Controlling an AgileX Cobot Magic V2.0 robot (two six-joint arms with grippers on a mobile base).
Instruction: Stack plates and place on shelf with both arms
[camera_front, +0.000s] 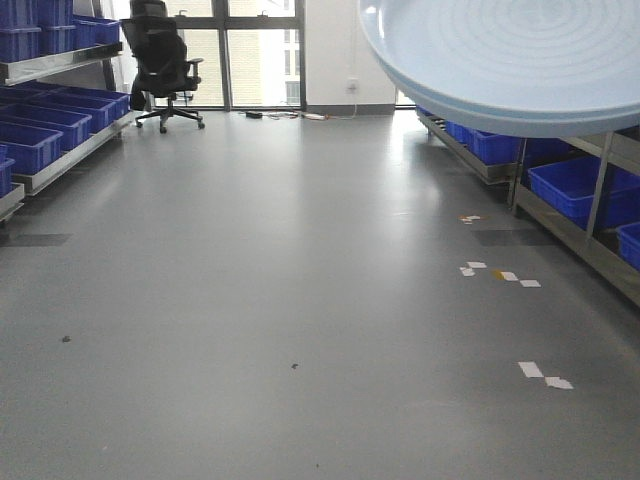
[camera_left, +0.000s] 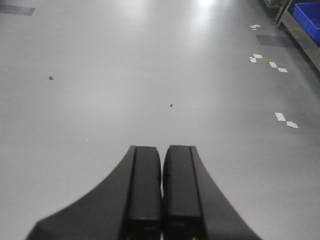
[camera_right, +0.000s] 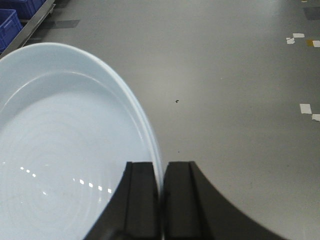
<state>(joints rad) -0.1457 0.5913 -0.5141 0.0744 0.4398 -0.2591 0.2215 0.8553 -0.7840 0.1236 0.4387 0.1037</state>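
- The blue crates (camera_front: 40, 130) sit on steel racking left of the office chair (camera_front: 162, 62) and play no part in this step.
- The left gripper (camera_left: 161, 150) has its jaws pressed together on nothing. Only bare floor (camera_left: 100, 75) lies beneath it, and its place relative to the office chair cannot be told from the wrist view.
- The plate (camera_front: 500, 60) (camera_right: 65, 150) is carried high, well right of the office chair and far nearer the camera, roughly level. Only one plate can be made out; whether a second lies beneath it cannot be told.
- The right gripper (camera_right: 161, 165) is clamped on the plate's rim, with the rest of the plate overhanging to its left.
- The rack (camera_front: 580, 245), right of the office chair, runs below and behind the plate and holds more crates.
- Judged step: carrying towards the shelf. A single rim pinch probably lets a glossy plate pivot, so level, slow travel seems wise. The idle left gripper would do well to open and take the opposite rim before placing.
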